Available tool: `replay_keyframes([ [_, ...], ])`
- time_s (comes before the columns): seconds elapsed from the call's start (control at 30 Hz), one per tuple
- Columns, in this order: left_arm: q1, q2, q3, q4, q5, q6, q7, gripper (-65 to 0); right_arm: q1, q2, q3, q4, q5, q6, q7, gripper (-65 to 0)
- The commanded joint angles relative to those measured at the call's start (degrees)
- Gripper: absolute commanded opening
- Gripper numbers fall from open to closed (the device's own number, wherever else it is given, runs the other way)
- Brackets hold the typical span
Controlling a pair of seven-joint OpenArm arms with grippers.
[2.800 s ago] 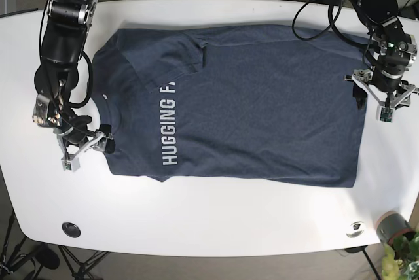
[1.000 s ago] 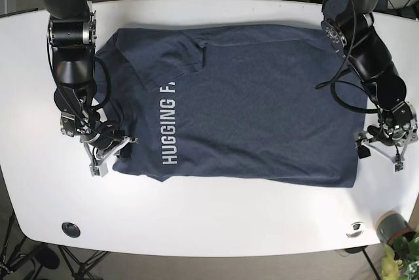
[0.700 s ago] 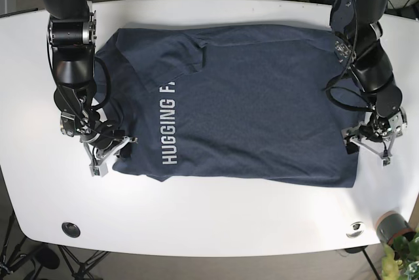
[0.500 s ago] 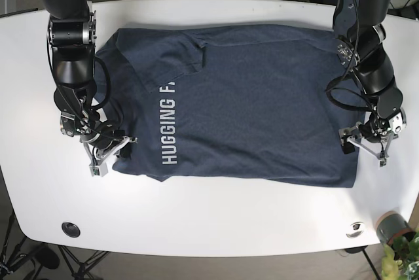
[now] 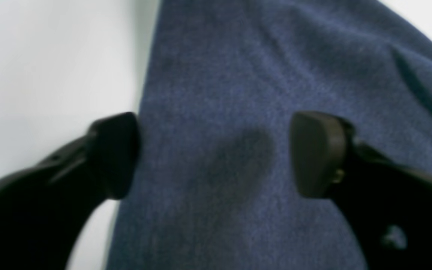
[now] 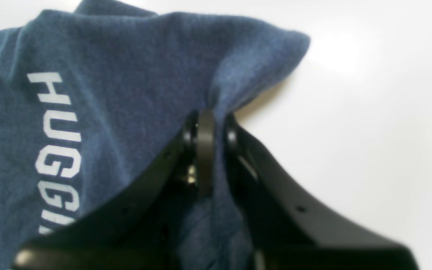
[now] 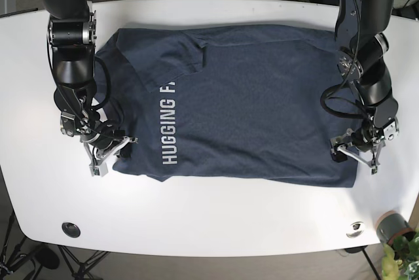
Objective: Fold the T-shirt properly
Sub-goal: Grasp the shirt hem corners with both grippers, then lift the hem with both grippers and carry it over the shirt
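The dark blue T-shirt [image 7: 249,97] with white "HUGGING" lettering lies flat on the white table [image 7: 216,214]. My right gripper [image 7: 110,153] sits at the shirt's lower left corner. In the right wrist view it [image 6: 208,127] is shut on a pinched-up fold of the T-shirt [image 6: 126,82]. My left gripper [image 7: 353,152] is over the shirt's lower right corner. The left wrist view shows it [image 5: 214,153] open, fingers spread wide. One finger is at the cloth's edge, the other over the T-shirt [image 5: 238,75], and nothing is pinched.
A small pot with a plant [image 7: 396,231] stands at the table's front right corner. A silver disc [image 7: 355,227] and a black round fitting [image 7: 71,229] sit near the front edge. Cables [image 7: 314,12] hang over the table's back right.
My left gripper has moved forward along the shirt's right edge to its lower right corner. The right gripper has closed on the lower left corner.
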Motion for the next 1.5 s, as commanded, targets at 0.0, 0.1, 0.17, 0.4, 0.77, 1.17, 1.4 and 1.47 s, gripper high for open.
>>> replay_keyframes([
  [0.0, -0.34, 0.13, 0.06, -0.39, 0.01, -0.45, 3.22, -24.7, 1.28, 0.72, 0.22, 0.53, -0.12, 0.14, -0.61, -65.0],
  [0.1, -0.25, 0.22, 0.06, -0.30, 0.01, -0.45, 3.22, -36.1, 1.10, 0.54, 0.22, 0.53, -0.21, 0.14, -0.61, -65.0],
  [0.17, -0.17, 0.13, 0.06, -0.30, 0.10, -0.45, 3.22, -41.0, 1.10, 0.54, 0.22, 0.53, -0.12, 0.14, -0.61, -65.0],
  [0.4, 0.62, 0.04, -0.12, 1.90, 0.10, -0.80, 3.40, -65.0, 0.93, 0.72, 0.22, 0.88, -0.12, 0.40, -0.61, -65.0],
  [0.77, 7.57, 3.03, -0.12, 20.54, 0.10, -6.08, 10.70, -65.0, -1.45, 0.80, 0.22, 8.27, -0.47, 1.72, -0.79, -65.0],
  [1.17, 3.79, 5.93, 0.15, 33.63, 0.37, -5.73, 18.08, -65.0, 6.99, 5.20, 0.04, 8.18, -0.47, 2.16, -3.69, -65.0],
  [1.4, 1.24, 7.43, 4.81, 41.90, 0.10, -5.73, 22.65, -65.0, 13.50, 8.01, -0.05, 8.27, -0.21, 2.25, -6.33, -65.0],
  [1.47, -0.08, 7.43, 6.74, 44.97, 0.10, -5.73, 23.88, -65.0, 15.61, 8.36, -0.13, 8.27, -0.12, 2.33, -6.59, -65.0],
])
